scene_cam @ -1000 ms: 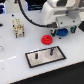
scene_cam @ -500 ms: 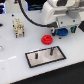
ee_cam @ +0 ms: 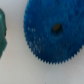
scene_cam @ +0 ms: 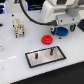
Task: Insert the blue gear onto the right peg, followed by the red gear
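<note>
From my station, the exterior view gives me part of the white bench [scene_cam: 15, 62]. The blue gear [scene_cam: 62, 32] lies flat on it toward the exterior view's right, its axis upright, face to the ceiling. It sits directly under the arm's gripper [scene_cam: 62, 25], and its far edge shows just below the white wrist body. I cannot tell from either camera how the fingers stand: the exterior view blurs them into the wrist housing, and only one of them appears in the wrist view.

The red gear [scene_cam: 47, 38] lies flat too, hub up, just beside the blue gear on the exterior view's left, apart from it as far as I can judge. Nearer the camera is the grey plate [scene_cam: 44, 56] with its black border, its long side running across the picture and slightly tilted. Two dark pins stand upright on it; the right peg [scene_cam: 50, 50] is bare, and so is its twin [scene_cam: 36, 56]. Both gears are well apart from the plate. A small beige fixture [scene_cam: 18, 27] stands on the bench at the exterior view's left.

The wrist view gives me what the other cannot: the blue gear [ee_cam: 56, 31] seen straight down, filling most of the picture, with fine teeth round the rim and a dark centre hole. The dark green shape [ee_cam: 2, 32] at the edge is one of the gripper's fingers.
</note>
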